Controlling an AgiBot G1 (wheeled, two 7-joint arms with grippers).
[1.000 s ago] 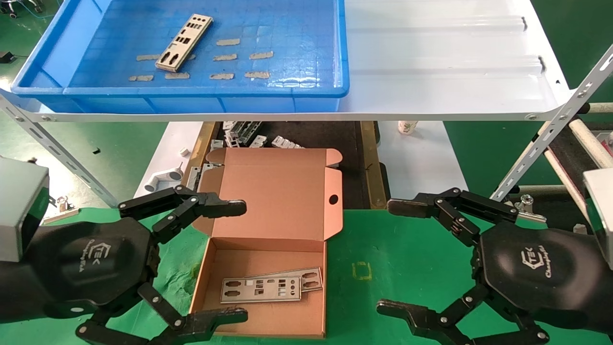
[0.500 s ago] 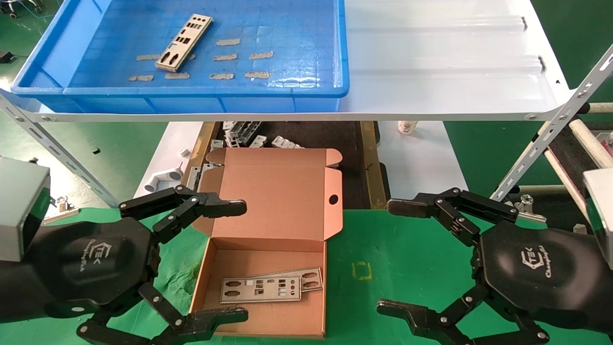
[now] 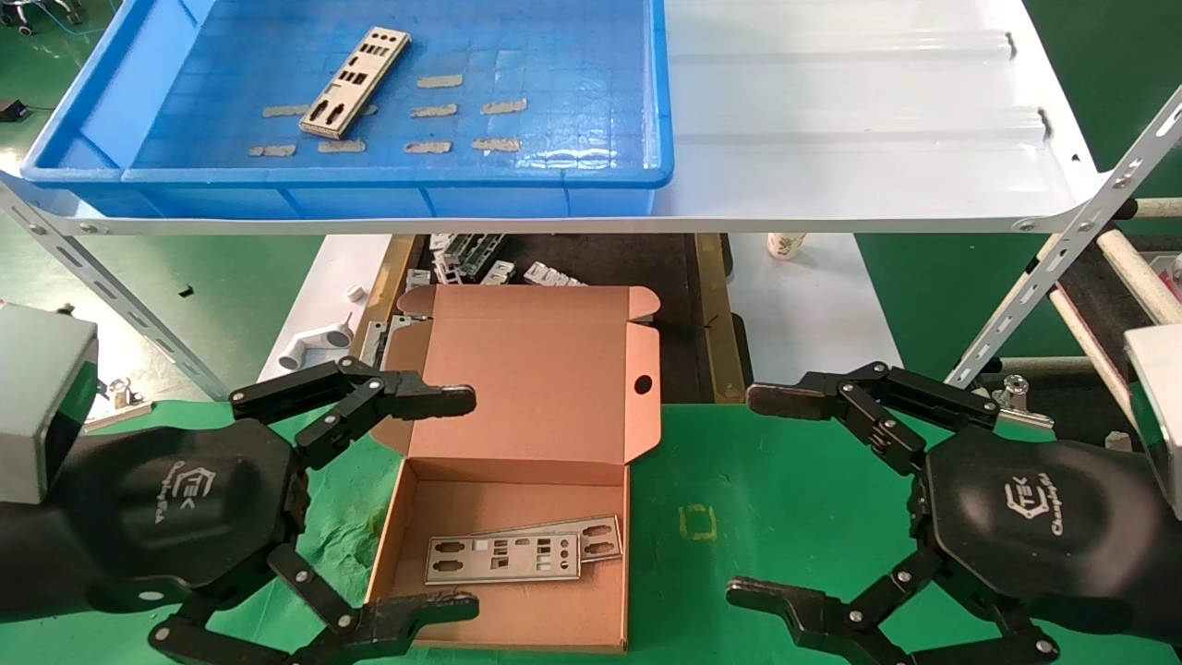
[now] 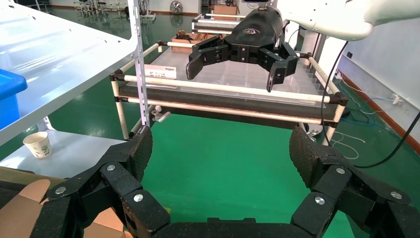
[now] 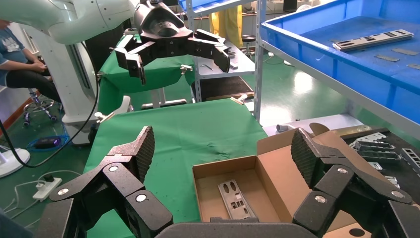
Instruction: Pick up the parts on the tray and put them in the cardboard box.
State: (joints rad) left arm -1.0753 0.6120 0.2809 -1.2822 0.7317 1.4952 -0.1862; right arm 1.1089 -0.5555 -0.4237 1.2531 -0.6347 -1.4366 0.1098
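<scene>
Head view showed the left gripper [image 3: 452, 503] at the near left, its fingers spread wide and holding nothing, one tip above the left side of the cardboard box's [image 3: 517, 480] raised lid and the other at the box's near left corner. Up and to the left, the tray [image 3: 369, 185] sat on the white shelf [image 3: 859, 139], with one part [image 3: 355, 81] lying flat and slanted on its grid floor among tan tape scraps [image 3: 452, 111]. Below the shelf, a white pipe fitting [image 3: 314, 346] lay just left of the box's raised lid, and small silver brackets [image 3: 489, 263] were scattered behind it. The box stood open on the green cloth [image 3: 785, 489], lid up, a round hole in its right flap. Two more parts [image 3: 522, 552] lay flat inside, overlapping, toward the near right of the floor. Further right, a paper cup [image 3: 785, 245] stood on the lower white surface. At the near right, the right gripper [image 3: 762, 494] hovered over the cloth, well apart from the box, fingers likewise spread and holding nothing.
</scene>
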